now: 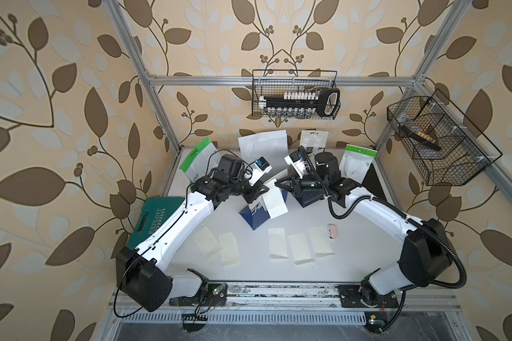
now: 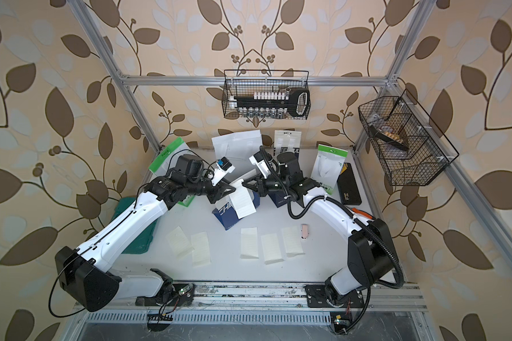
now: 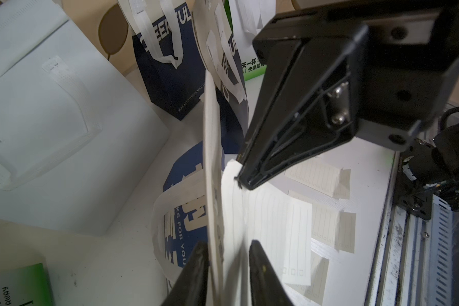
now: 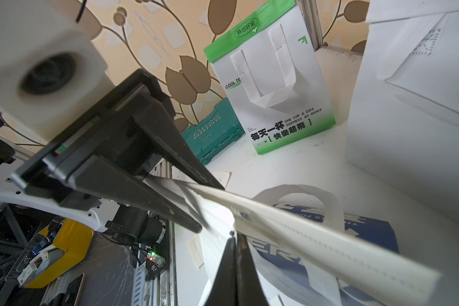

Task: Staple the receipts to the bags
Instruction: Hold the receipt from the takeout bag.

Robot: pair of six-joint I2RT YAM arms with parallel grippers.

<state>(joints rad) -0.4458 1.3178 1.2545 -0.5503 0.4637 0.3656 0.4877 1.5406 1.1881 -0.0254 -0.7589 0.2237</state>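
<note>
Leafy wallpaper all round; left gripper (image 1: 267, 189) jaws closing around receipt (image 1: 275, 203) and navy bag (image 1: 256, 217) — right gripper (image 1: 277, 183) jaws shut on its edge.

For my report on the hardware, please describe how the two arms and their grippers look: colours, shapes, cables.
Both arms have white link shells and black joint housings. The left gripper and right gripper are black, with tapered triangular fingers. A white camera block sits on each wrist. A thin black cable runs along the left arm; a thick corrugated black hose loops along the right arm.
</note>
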